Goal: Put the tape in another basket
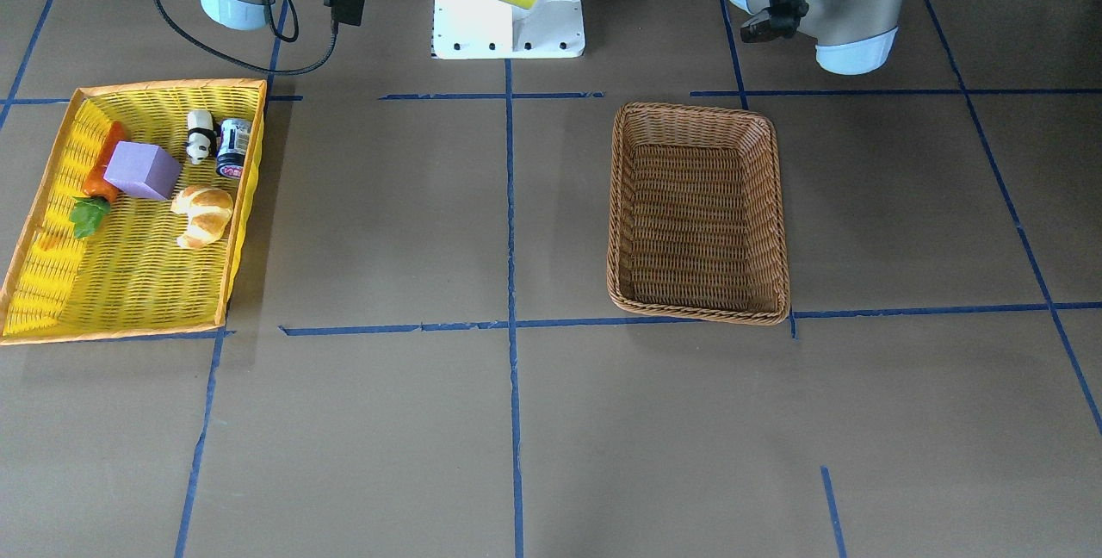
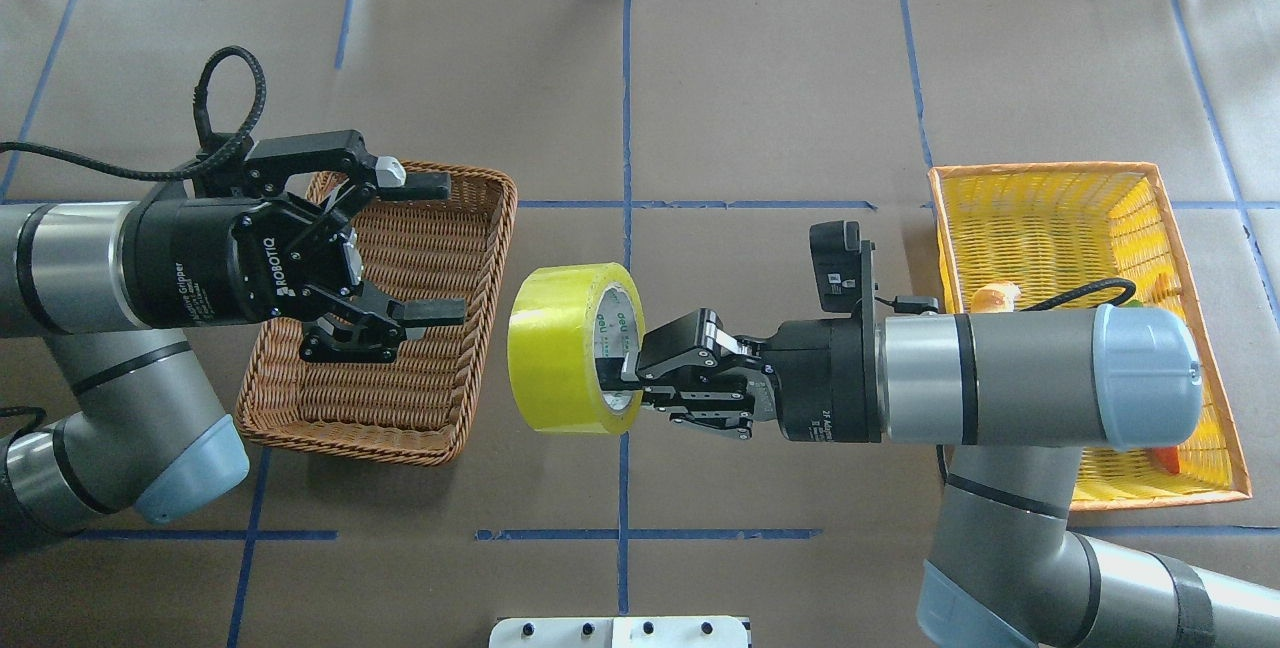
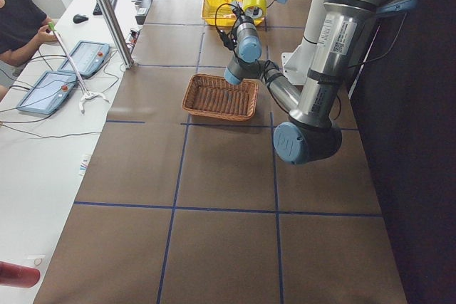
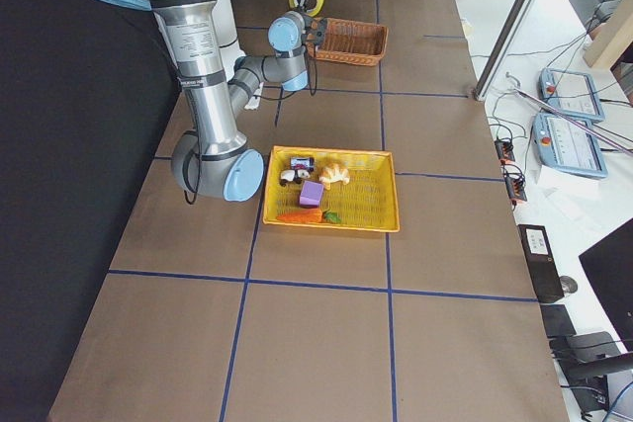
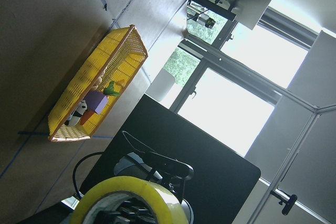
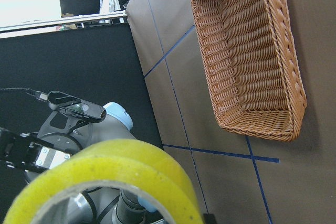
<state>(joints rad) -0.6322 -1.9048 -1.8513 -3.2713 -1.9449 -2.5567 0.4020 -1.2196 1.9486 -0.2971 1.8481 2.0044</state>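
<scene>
Yellow-green tape (image 2: pixel 570 348) hangs in mid-air, just beside the wicker basket (image 2: pixel 482 348) — the right gripper (image 2: pixel 632 375) pinches its wall, 1 finger through the core, presenting the roll sideways. Left gripper (image 2: pixel 440 248) hovers over the basket, 2 fingers spread wide — likely ready to receive it.

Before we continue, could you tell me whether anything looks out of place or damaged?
Nothing stands out: the right gripper holds the tape in mid-air, the left gripper is open, and the basket sits flat.

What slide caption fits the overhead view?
Right claw grips wide yellow-green tape roll, facing open left claw; brown wicker basket empty.
</scene>
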